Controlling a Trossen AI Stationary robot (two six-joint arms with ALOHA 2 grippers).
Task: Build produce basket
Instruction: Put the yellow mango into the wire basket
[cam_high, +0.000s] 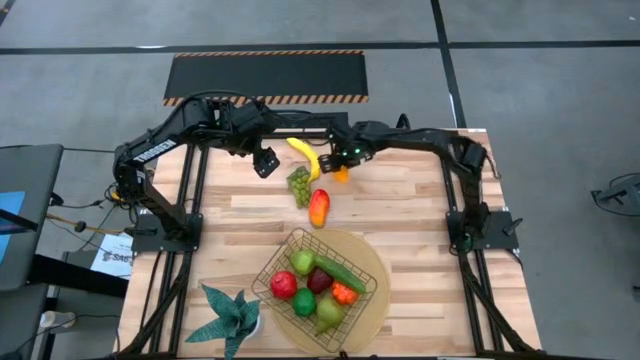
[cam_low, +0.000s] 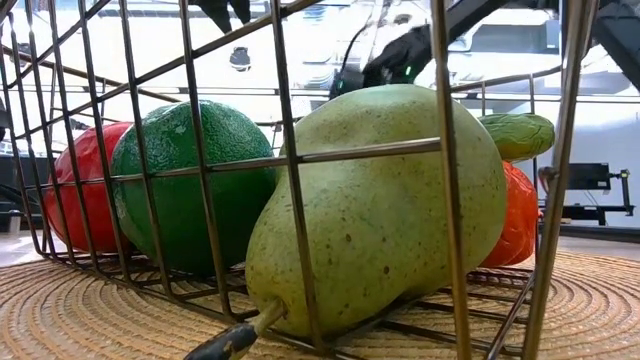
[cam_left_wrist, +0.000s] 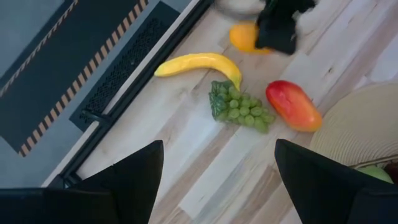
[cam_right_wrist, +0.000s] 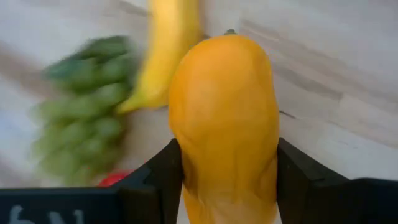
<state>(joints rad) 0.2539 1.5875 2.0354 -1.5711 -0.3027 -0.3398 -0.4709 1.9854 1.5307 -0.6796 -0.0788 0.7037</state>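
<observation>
A yellow-orange fruit (cam_right_wrist: 224, 118) is at the table's far side, beside the banana (cam_high: 303, 155), with my right gripper (cam_high: 346, 163) shut on it. Green grapes (cam_high: 299, 185) and a red-orange mango (cam_high: 319, 207) lie on the wood just nearer. My left gripper (cam_high: 265, 162) hangs open above the table, left of the banana, with nothing between its fingers (cam_left_wrist: 134, 177). The wire basket (cam_high: 268, 288) sits on a round tan mat (cam_high: 378, 262) at the near middle and holds several fruits, among them a pear (cam_low: 380, 210) and a lime (cam_low: 190, 185). My right gripper pinches the yellow-orange fruit between its two fingers (cam_right_wrist: 163, 177), one on each long side (cam_right_wrist: 186, 162) at the end nearest the wrist. The fingers come from above, slanting down, and lie along the fruit. Whether its far end (cam_right_wrist: 230, 43) touches the table, I cannot tell.
A teal leafy plant (cam_high: 232, 315) stands at the near left corner. A black mat with striped edges (cam_high: 265, 75) lies on the floor beyond the far edge. Bare wood shows between the loose produce and the basket.
</observation>
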